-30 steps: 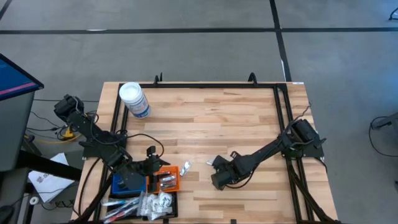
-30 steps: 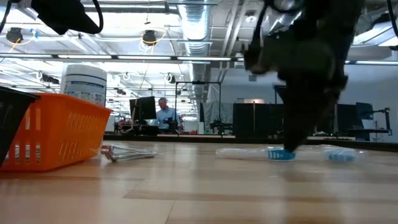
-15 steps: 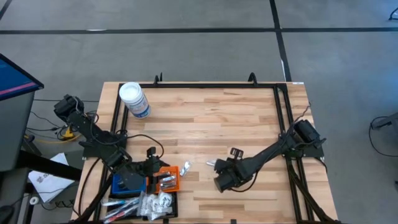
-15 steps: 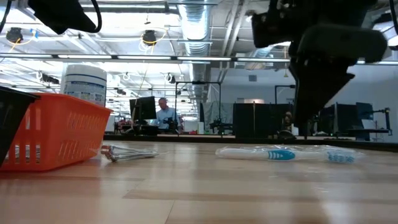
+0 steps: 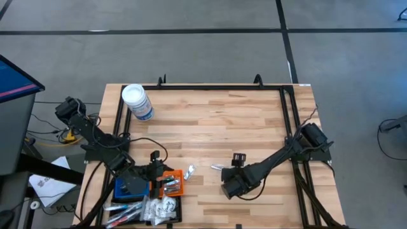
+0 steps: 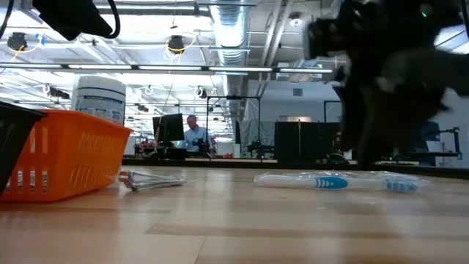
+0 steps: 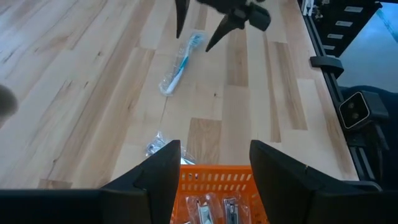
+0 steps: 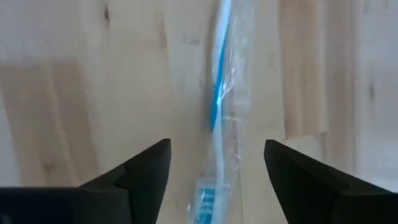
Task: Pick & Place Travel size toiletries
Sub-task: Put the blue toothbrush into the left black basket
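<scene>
Right claw poised over the wrapped toothbrush

The right gripper [image 8: 214,171] hangs wide above the toothbrush [image 8: 216,106]; I'd centre the handle between its fingers, then descend squarely.

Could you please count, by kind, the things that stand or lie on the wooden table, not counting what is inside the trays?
Trays: 3 (blue tray, orange tray, black tray)
White-lidded jar: 1
Wrapped toothbrush: 1
Small silvery packet: 1
Total: 6
</scene>
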